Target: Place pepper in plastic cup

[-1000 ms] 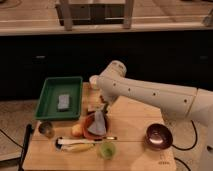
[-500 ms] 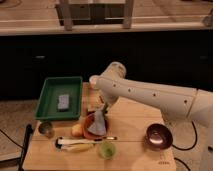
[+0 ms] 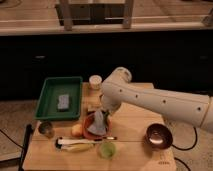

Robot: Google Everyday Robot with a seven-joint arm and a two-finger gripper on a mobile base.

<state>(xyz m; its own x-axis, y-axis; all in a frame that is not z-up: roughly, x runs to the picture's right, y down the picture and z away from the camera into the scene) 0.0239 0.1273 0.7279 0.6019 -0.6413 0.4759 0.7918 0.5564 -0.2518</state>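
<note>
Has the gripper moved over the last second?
Yes. The gripper sits over the reddish bowl, just right of the green tray, slightly shifted from before.

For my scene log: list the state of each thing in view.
gripper: low over the red bowl.
plastic cup: upright, nothing sticking out.
green tray: flat, holding a sponge.
white cup: upright.
metal cup: upright.
copper bowl: upright.

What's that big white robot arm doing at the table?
The arm reaches in from the right, and its claw hangs down over a red bowl in the middle of the table. The green cup stands apart, nearer the front edge. I can't make out the pepper, so it's unclear whether the claw holds it.
</note>
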